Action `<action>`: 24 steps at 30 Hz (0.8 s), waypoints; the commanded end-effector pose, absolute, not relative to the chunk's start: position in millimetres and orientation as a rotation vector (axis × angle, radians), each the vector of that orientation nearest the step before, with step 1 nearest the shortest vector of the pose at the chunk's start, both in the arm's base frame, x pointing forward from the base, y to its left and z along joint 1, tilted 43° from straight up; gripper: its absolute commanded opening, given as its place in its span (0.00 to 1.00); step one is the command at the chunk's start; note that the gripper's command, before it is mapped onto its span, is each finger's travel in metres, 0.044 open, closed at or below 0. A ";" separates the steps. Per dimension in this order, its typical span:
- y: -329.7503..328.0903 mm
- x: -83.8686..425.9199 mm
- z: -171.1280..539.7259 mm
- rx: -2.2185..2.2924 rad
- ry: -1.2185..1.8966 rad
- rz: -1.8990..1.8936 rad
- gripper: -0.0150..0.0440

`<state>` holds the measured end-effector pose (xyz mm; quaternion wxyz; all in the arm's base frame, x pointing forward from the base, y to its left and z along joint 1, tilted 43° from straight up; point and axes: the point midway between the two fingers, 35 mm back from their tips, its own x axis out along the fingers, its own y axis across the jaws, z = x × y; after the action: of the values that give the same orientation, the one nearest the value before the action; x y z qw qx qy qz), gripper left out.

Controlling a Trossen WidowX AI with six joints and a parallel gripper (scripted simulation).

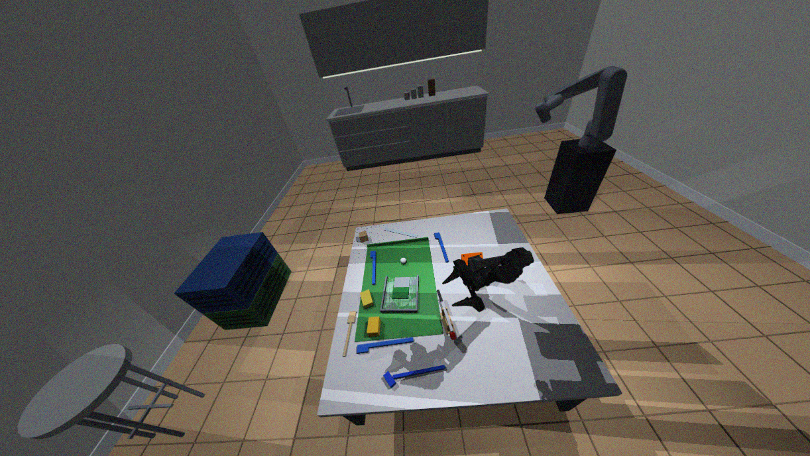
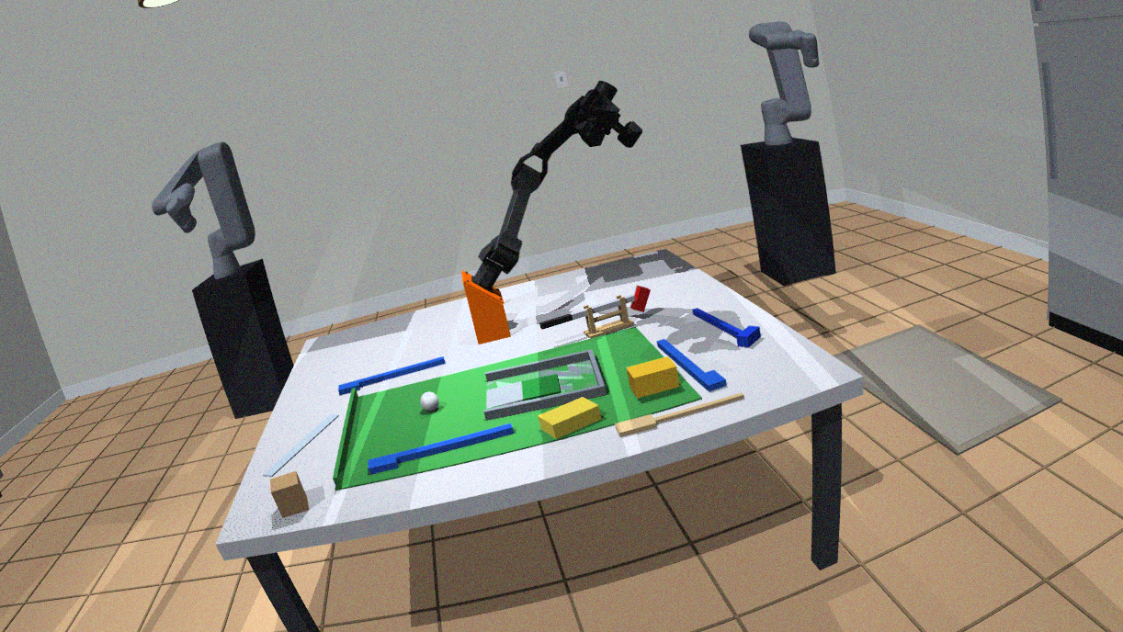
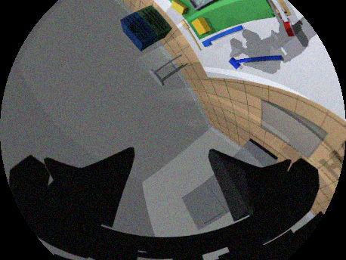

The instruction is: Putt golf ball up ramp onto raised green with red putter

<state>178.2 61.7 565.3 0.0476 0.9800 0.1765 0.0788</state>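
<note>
The red putter lies across a small wooden rack (image 2: 588, 320), its red head (image 1: 453, 335) (image 2: 640, 298) (image 3: 288, 29) raised at one end and its black grip (image 1: 439, 295) (image 2: 556, 321) at the other. The white golf ball (image 1: 403, 260) (image 2: 428, 400) rests on the green mat (image 1: 391, 249) (image 2: 463, 377), in front of the pale ramp (image 1: 402, 280) (image 2: 503, 393). The raised green (image 1: 400, 292) (image 2: 542, 385) is behind the ramp, inside a grey border, with no ball on it. My gripper (image 1: 448, 293) (image 3: 172, 153) is open and empty, high above the table.
Yellow blocks (image 1: 366, 298) (image 2: 652, 378) (image 3: 201, 26) stand on the mat. Several blue putters (image 1: 418, 372) (image 2: 691, 365) (image 3: 261, 59) lie on and around it. A wooden putter (image 1: 348, 337) (image 2: 695, 410) lies along its side. A brown cube (image 1: 363, 236) (image 2: 289, 494) stands near a table corner.
</note>
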 end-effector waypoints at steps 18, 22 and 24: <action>97.3 273.2 432.7 1.779 0.695 0.074 1.00; 100.9 282.2 409.2 1.592 0.742 0.096 1.00; 102.5 286.2 397.2 1.497 0.766 0.113 1.00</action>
<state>261.0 94.0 459.9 0.5222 0.8088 0.2679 0.0371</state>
